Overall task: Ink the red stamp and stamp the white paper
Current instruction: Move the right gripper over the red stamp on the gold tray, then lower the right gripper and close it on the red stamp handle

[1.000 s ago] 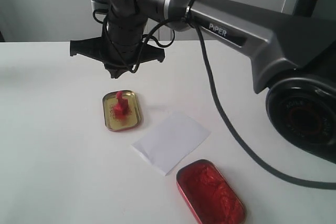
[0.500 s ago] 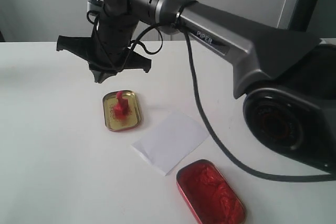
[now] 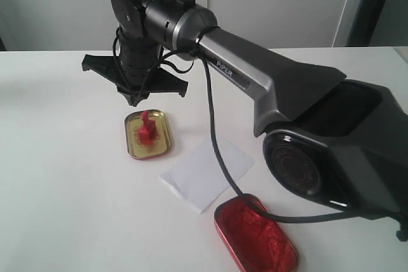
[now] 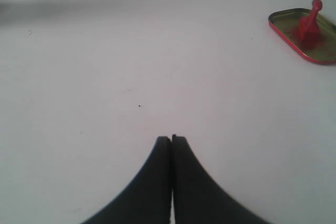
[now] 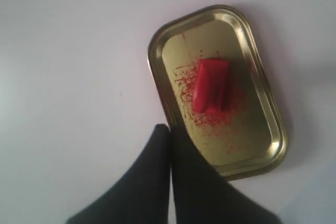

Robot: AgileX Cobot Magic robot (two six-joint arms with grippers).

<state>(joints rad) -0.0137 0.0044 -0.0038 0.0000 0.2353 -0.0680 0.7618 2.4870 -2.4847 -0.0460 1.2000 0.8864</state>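
The red stamp [image 3: 146,130] stands upright in the gold tin [image 3: 132,149], its knob handle pointing up. My right gripper [image 3: 134,101] reaches across from the right and hangs shut just behind and above that tin, holding nothing. In the right wrist view the stamp [image 5: 211,85] lies just beyond the shut gripper [image 5: 169,127], apart from it. The white paper [image 3: 207,171] lies flat to the right of the tin. My left gripper [image 4: 171,137] is shut and empty over bare table, with the stamp [image 4: 308,22] well off to one side.
An open oblong tin of red ink paste [image 3: 255,234] sits at the front, just past the paper's near corner. The right arm's long grey link [image 3: 274,71] and its cable [image 3: 213,144] pass over the paper. The gold tin's rim [image 5: 247,30] carries red smudges inside.
The right arm has swung round, its wrist shifting a little left and lower behind the gold tin. Stamp, paper and both tins have not moved.
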